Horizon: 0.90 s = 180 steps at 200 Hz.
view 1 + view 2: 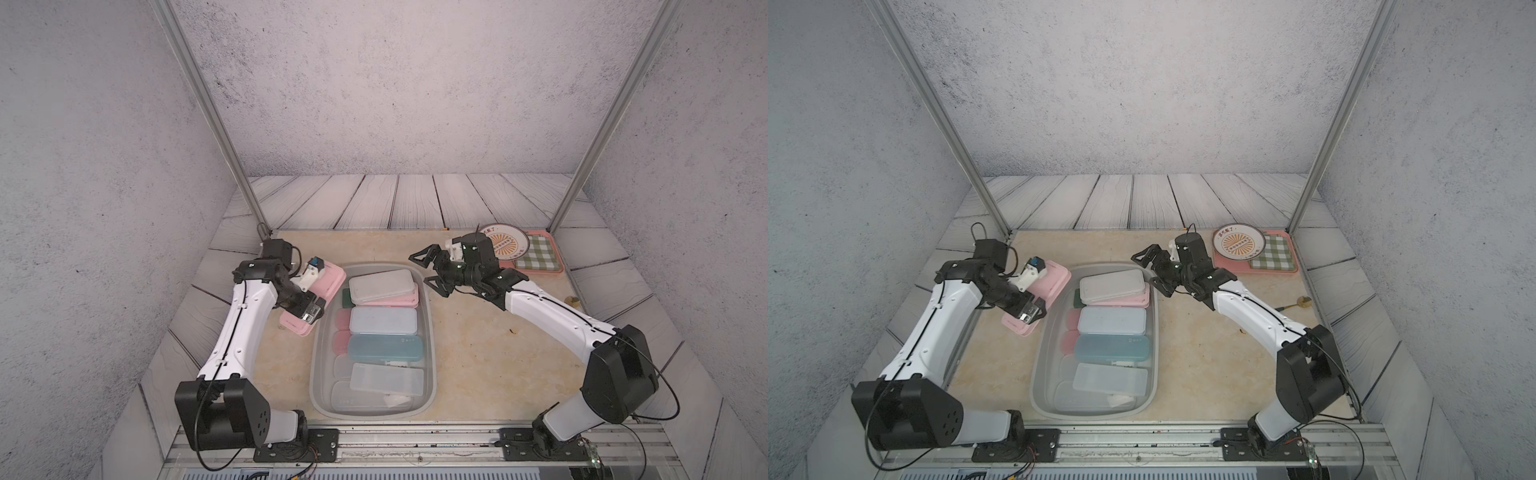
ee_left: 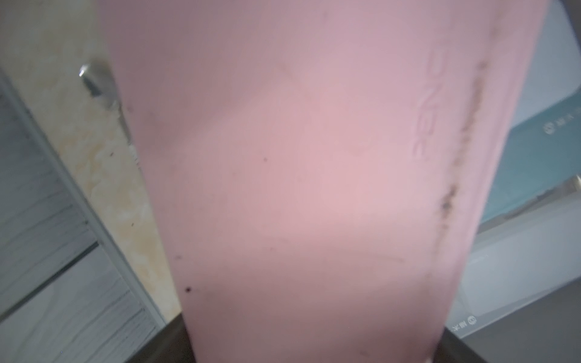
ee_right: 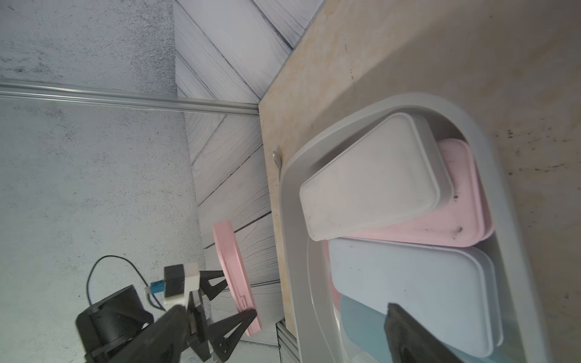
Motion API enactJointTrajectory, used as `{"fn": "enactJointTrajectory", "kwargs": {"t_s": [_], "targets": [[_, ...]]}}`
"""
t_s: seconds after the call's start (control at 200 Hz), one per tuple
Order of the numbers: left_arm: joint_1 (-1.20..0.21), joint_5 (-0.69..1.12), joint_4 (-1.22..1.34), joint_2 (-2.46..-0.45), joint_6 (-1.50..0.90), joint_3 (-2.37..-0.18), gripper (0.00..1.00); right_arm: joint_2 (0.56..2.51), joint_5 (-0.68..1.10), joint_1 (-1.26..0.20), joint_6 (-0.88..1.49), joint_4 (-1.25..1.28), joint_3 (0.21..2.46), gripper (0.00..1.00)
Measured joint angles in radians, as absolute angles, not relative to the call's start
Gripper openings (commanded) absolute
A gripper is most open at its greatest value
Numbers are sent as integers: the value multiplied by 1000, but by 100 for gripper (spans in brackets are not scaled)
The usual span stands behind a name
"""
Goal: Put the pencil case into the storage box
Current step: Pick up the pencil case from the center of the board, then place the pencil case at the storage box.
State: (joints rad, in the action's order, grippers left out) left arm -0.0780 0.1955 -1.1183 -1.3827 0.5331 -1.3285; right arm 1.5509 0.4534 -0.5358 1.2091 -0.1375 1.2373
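Left pincer spread wide, clamped across the pink pencil case; case tilted over the tabletop at 10 o'clock of the storage box, not inside. Right pincer wide open, empty, at box's 1 o'clock

- Grey speckled walls fill the upper frame.
- Pale plank-patterned floor crosses mid-frame.
- Beige marbled tabletop at lower centre.
- Aluminium posts slant on both sides.

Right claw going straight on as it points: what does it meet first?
Likely the white rectangular plastic pencil case lying topmost in the light-grey plastic storage box, or that box's rim; depth is unclear.
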Motion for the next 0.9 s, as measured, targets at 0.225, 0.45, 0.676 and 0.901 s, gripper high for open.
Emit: {"fn": "enactJointTrajectory", "kwargs": {"t_s": [0.225, 0.45, 0.676, 0.901], "targets": [[-355, 186, -1077, -1478, 600, -1343, 88, 1443, 517, -465, 1058, -223, 1184, 99], [-419, 261, -885, -1504, 764, -1259, 87, 1356, 755, -393, 879, -268, 1108, 90], [-450, 345, -756, -1512, 913, -1201, 88, 1490, 901, -405, 753, -360, 1196, 83], [-452, 363, -706, -1553, 966, -1201, 88, 1663, 942, -432, 719, -386, 1261, 69]]}}
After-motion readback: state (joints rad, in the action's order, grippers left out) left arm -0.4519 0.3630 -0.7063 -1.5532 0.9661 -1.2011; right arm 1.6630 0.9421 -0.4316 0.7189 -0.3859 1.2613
